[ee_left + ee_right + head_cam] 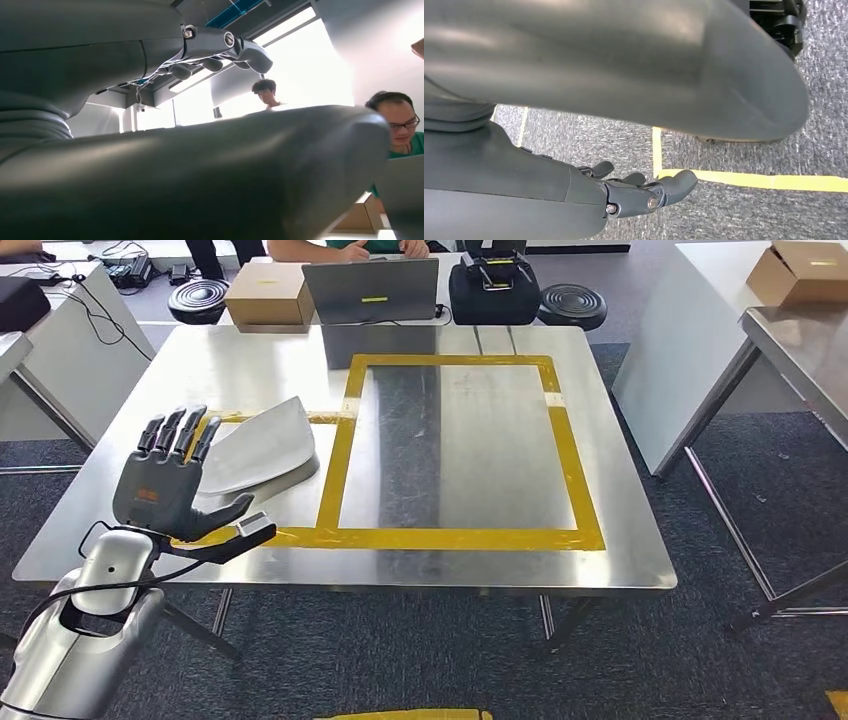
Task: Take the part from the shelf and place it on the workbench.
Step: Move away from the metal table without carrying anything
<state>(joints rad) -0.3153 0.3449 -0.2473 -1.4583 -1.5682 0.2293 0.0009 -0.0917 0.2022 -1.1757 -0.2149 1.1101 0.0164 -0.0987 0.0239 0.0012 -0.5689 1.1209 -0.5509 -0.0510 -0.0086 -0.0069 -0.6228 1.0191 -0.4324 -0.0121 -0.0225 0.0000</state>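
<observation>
Lying flat on the steel tabletop [250, 370], the pale grey part [258, 447] sits left of centre in the head view, just outside the left side of the yellow tape rectangle [575, 475] and across a short strip of the same tape. The left hand [165, 485] stands at the lower left of that view, fingers [170, 432] straight and spread upward, thumb out toward the part; it holds nothing, and its fingertips overlap the part's near left edge in the picture, though whether they touch it cannot be told. In the right wrist view the right hand [624, 192] hangs over grey carpet [774, 210] marked with yellow floor tape [754, 179], fingers loosely curled and holding nothing. A laptop [372, 290], a cardboard box [268, 295] and a black bag [494, 288] line the tabletop's far edge at upper centre.
</observation>
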